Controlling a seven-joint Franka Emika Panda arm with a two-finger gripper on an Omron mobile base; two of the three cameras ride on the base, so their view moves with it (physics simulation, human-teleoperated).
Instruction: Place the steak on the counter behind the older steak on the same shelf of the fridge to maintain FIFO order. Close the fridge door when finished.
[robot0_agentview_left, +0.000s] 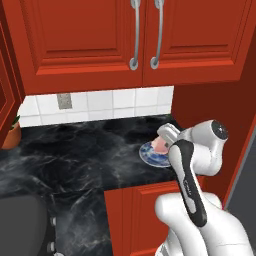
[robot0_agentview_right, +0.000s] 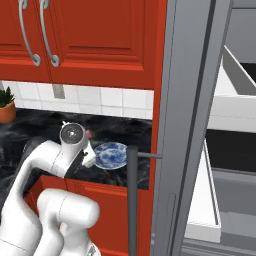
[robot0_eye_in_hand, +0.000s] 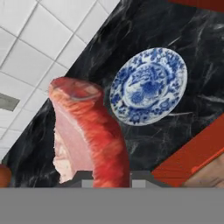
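The white arm's two-finger gripper hangs above the black marble-look counter with faint white veins, its jaws drawn in tight on the small slab of raw pink meat with a red rind, the steak. In the hand view the steak stands up from between the fingertips, lifted clear of the worktop, with the round blue-and-white patterned plate lying bare on the counter beyond it. In the left base view the steak shows as a pink patch just over the far rim of the plate, partly covered by the arm's wrist. In the right base view the plate sits on the counter just beside the hand, near the edge over the red wooden cabinets. To the right of that view the tall grey fridge door with its long vertical bar handle stands open, showing white bins behind it. A small potted plant in a terracotta pot stands at the far left of the counter against the white tiled wall.
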